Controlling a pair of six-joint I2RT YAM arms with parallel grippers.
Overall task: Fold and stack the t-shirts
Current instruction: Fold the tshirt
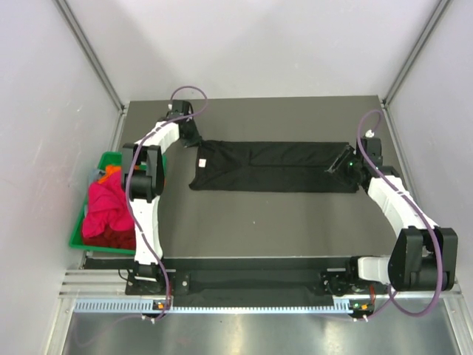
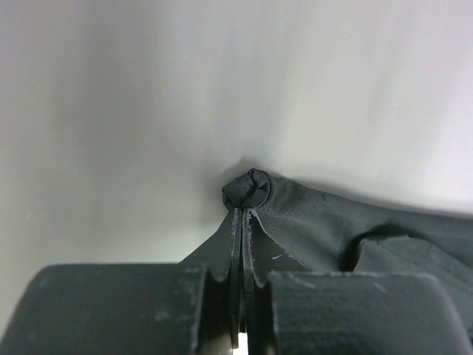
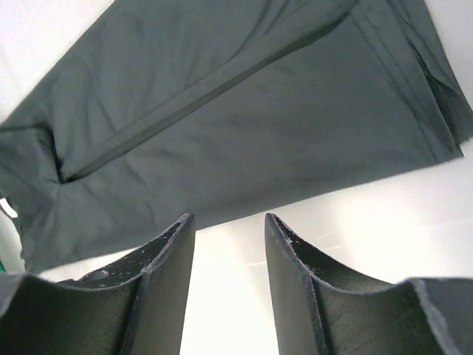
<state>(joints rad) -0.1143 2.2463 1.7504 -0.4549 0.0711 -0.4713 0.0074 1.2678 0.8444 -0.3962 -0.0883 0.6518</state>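
At the left edge of the surface, a green bin holds a magenta t-shirt among other crumpled ones. Next along, the left fingers are closed, pinching a far corner of the black t-shirt, which lies across the middle as a long narrow strip. At its right end, the right fingers hang open beside the hem, holding nothing. Folding looks midway; next, they likely must grip that end to fold the strip over
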